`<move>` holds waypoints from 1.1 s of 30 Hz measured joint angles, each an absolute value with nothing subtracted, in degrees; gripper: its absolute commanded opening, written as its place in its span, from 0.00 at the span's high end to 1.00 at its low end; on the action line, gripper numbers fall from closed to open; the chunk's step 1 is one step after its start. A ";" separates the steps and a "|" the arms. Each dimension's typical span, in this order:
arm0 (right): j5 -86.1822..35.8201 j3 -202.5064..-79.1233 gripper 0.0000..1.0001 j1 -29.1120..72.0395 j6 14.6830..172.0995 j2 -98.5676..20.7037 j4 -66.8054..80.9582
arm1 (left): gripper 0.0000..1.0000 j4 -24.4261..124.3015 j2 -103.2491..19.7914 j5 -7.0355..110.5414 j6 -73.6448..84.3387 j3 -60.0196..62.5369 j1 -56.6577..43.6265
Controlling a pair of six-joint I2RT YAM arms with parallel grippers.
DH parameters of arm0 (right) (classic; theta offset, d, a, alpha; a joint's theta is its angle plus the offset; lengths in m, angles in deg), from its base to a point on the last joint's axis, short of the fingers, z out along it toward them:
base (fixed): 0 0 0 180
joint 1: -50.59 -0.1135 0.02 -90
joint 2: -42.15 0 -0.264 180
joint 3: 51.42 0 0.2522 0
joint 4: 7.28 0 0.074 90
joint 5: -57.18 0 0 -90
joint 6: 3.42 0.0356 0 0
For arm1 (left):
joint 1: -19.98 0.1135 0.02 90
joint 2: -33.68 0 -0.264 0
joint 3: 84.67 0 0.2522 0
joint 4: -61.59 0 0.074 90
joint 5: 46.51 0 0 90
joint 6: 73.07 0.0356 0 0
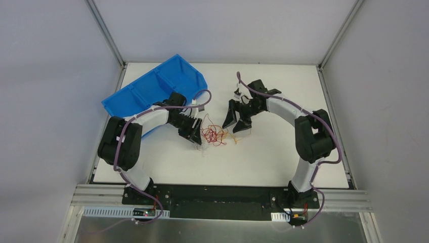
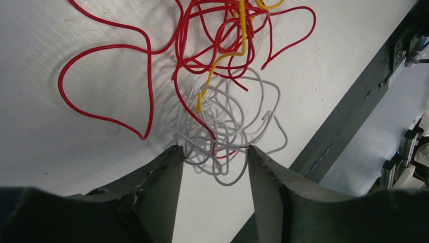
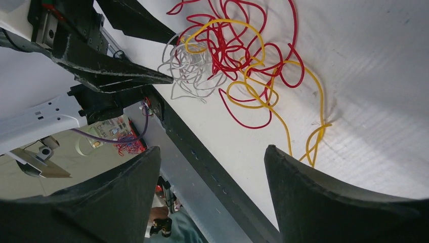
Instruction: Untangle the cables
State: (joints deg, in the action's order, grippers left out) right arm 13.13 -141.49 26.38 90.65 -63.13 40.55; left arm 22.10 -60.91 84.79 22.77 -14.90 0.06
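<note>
The cables lie in one tangle on the white table between my two grippers. In the left wrist view the white wires form a curly clump just ahead of my fingertips, with red wires and an orange-yellow wire crossing beyond. My left gripper is open, and the nearest white loops dip between its tips. My right gripper is open and empty above the table, short of the red and yellow wires. In the top view the left gripper is at the tangle's left and the right gripper at its right.
A blue bin lies tilted at the back left, behind the left arm. The table's dark front rail runs well clear of the right gripper. White walls with metal corner posts enclose the table.
</note>
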 measured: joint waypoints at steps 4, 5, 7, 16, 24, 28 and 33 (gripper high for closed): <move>13.33 -137.71 0.19 24.66 95.37 -62.99 34.84 | 1.00 22.86 -64.12 84.62 19.36 -14.40 -0.22; 13.50 -137.45 0.19 24.46 96.23 -62.99 34.10 | 1.00 23.15 -65.26 84.88 18.45 -14.16 -0.22; 13.59 -137.08 0.18 24.35 97.38 -62.91 32.44 | 1.00 23.52 -65.85 86.08 16.33 -14.01 -0.22; 14.77 -131.31 0.11 24.79 104.64 -53.97 23.85 | 1.00 44.00 -54.96 89.99 -4.11 -15.69 -3.00; 13.88 -130.89 0.44 24.68 108.12 -51.45 17.90 | 1.00 57.92 -54.83 89.99 -18.78 -15.69 -3.70; 7.86 -130.65 0.67 24.61 104.38 -51.48 20.79 | 1.00 61.42 -54.68 90.08 -22.78 -15.75 -3.70; 2.51 -129.91 1.00 25.86 101.65 -51.83 23.06 | 1.00 62.55 -52.12 91.43 -25.46 -16.54 -3.72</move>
